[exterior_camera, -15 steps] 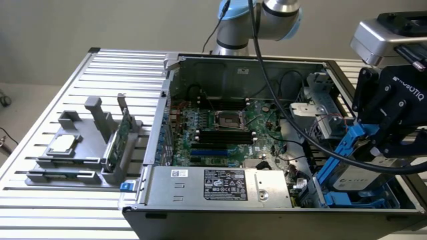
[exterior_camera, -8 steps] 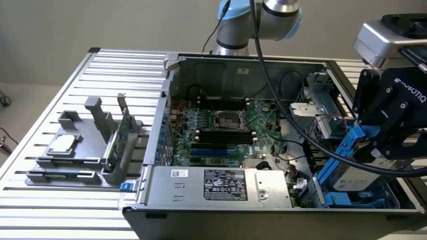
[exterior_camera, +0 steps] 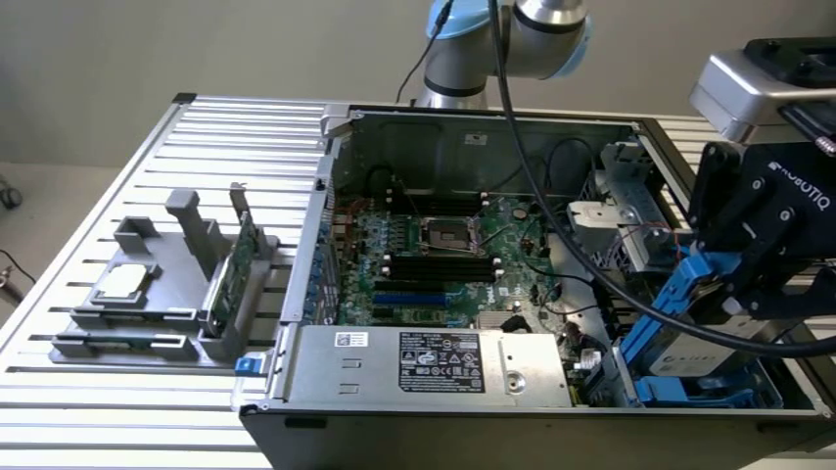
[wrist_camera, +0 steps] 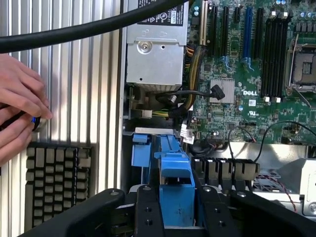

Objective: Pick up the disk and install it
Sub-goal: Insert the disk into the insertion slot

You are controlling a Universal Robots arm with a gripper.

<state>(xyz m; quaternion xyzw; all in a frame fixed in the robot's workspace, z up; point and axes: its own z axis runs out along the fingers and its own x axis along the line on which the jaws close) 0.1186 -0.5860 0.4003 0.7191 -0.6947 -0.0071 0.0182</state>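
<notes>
While the disk (exterior_camera: pixel 690 343) is held tilted just above the drive bay (exterior_camera: pixel 712 398), at the exterior view's right corner of the open computer case (exterior_camera: pixel 471 137), its blue carrier is grasped by the gripper (wrist_camera: pixel 175 197), seemingly to angle it for insertion.

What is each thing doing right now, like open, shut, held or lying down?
computer case: open, side cover off.
gripper: shut on the disk.
disk: held, tilted, partly inside the case.
green circuit card: standing on edge in the grey holder.
silver chip: lying flat on that holder.
hand: resting beside the keyboard.
</notes>
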